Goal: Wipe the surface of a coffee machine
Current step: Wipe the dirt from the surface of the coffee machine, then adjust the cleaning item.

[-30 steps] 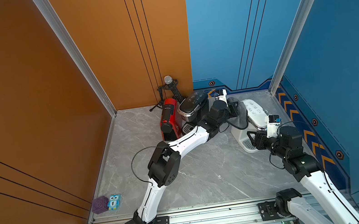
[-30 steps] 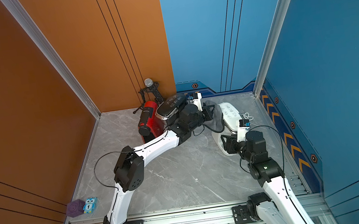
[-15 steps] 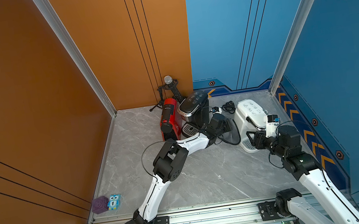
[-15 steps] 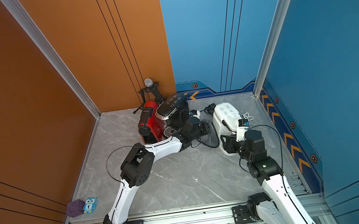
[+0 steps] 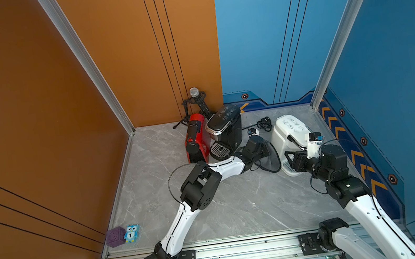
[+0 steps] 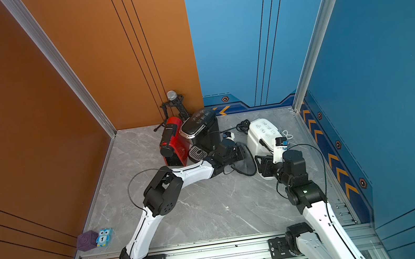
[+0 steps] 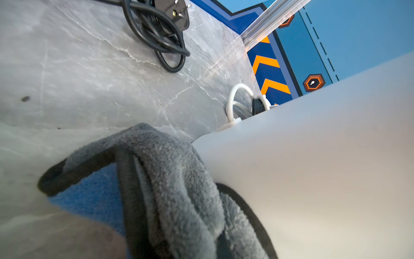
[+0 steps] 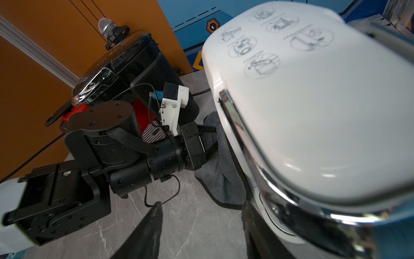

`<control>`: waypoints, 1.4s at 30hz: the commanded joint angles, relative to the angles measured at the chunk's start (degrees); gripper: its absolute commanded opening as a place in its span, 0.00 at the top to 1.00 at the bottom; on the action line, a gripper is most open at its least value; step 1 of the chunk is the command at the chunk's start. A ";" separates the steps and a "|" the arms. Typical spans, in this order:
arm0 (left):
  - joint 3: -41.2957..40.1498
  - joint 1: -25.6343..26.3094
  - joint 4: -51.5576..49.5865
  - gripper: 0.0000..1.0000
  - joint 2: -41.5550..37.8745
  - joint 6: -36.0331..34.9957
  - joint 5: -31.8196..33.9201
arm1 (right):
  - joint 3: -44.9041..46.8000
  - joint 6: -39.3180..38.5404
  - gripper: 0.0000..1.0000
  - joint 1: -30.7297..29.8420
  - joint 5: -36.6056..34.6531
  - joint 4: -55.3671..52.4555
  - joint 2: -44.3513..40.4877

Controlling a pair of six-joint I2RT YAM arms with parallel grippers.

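white coffee machine (image 5: 286, 132): stands on the grey marble table (image 5: 226, 210) toward the right wall, apart from the other two machines. its rounded lid with drawn icons faces up in both top views (image 6: 261, 135).
cloth (image 5: 273, 160): grey and fluffy with a dark edge, bunched between the left arm's tip and the side of the white coffee machine that faces the black one. in the left wrist view the cloth (image 7: 174, 179) presses low against the smooth white coffee machine (image 7: 324, 157). in the right wrist view its loose end (image 8: 224, 179) drapes onto the table.
left gripper (image 5: 266, 150): held low just beside the white coffee machine, jaws clamped on the cloth. the right wrist view shows it (image 8: 209, 143) with the cloth at its tips.
right gripper (image 5: 293, 161): in front of the white coffee machine, up at the height of its lid, jaws apart. in the right wrist view (image 8: 201, 208) bare table shows between the two dark jaws. the jaws are high above the base.
black coffee machine (image 5: 224, 126): near the middle of the back wall, just beside the red coffee machine (image 5: 196, 138).
microphone (image 5: 194, 92): on a small tripod by the back wall behind those two.
black cord (image 5: 263, 124): coiled on the table between the black and white machines, toward the back wall.
white cord (image 6: 286, 134): looped behind the white coffee machine, near the right wall.
purple cube (image 5: 115, 236) and owl toy (image 5: 131, 233): side by side at the near left corner, well apart from the machines.
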State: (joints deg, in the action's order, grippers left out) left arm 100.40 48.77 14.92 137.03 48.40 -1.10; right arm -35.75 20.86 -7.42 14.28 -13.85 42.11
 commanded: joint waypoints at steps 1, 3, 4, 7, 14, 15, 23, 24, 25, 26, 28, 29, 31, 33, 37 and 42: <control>4.10 4.53 1.21 1.00 3.40 1.20 -7.85 | -0.55 -0.21 0.42 0.30 -0.08 1.53 -0.99; 4.50 4.75 1.19 1.00 3.51 1.41 -8.67 | -0.76 -0.37 0.42 0.30 -0.27 0.86 -1.62; 4.10 4.69 1.17 1.00 3.22 1.43 -8.69 | -0.80 -0.54 0.42 0.30 -0.52 0.32 -2.03; 2.09 4.14 1.17 1.00 0.75 1.12 -8.88 | -0.73 -0.74 0.42 0.30 -0.70 -0.52 -2.97; -9.19 0.81 1.18 1.00 -11.70 -2.79 -7.42 | -1.07 -0.66 0.42 0.29 2.01 -0.79 -1.00; -10.86 0.26 1.21 1.00 -13.65 -3.23 -7.41 | -1.19 -0.66 0.42 0.22 2.40 -0.76 -0.51; -21.99 -3.56 1.17 1.00 -26.61 -4.41 -12.41 | -3.09 -0.30 0.40 -2.34 10.84 3.14 8.73; -22.85 -3.85 1.17 1.00 -27.47 -3.59 -13.33 | -3.56 -0.30 0.39 -3.59 11.42 4.18 9.81; -23.60 -4.03 1.17 1.00 -28.30 -3.08 -13.95 | -4.02 -0.30 0.36 -5.03 11.83 5.24 10.86; -24.26 -4.05 1.20 1.00 -29.20 -3.05 -14.28 | -4.30 -0.21 0.34 -6.14 12.21 6.29 11.77; -25.69 -3.88 1.19 1.00 -30.85 -2.96 -14.42 | -5.38 -0.02 0.29 -8.27 13.74 8.35 14.22; -26.22 -3.86 1.20 1.00 -31.58 -2.92 -14.37 | -5.95 -0.10 0.25 -9.23 14.20 8.96 15.29; -27.04 -4.12 1.17 1.00 -32.47 -2.51 -15.20 | -7.25 -0.68 0.22 -11.19 14.05 9.53 17.53; -27.36 -4.45 1.24 1.00 -33.07 -1.54 -16.73 | -8.46 -1.61 0.22 -12.66 12.43 9.22 19.40; -28.51 -4.48 1.17 1.00 -35.42 -0.54 -18.20 | -9.50 -3.19 0.19 -13.41 8.23 8.63 22.71; -29.42 -4.96 -1.43 1.00 -38.01 -0.01 -18.27 | -11.15 -5.09 0.19 -14.05 7.16 6.24 25.69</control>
State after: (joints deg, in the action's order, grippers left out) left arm 71.18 43.62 13.52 102.76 47.64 -16.71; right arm -45.28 18.22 -20.75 23.92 -6.46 66.41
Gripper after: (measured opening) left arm 0.089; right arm 0.808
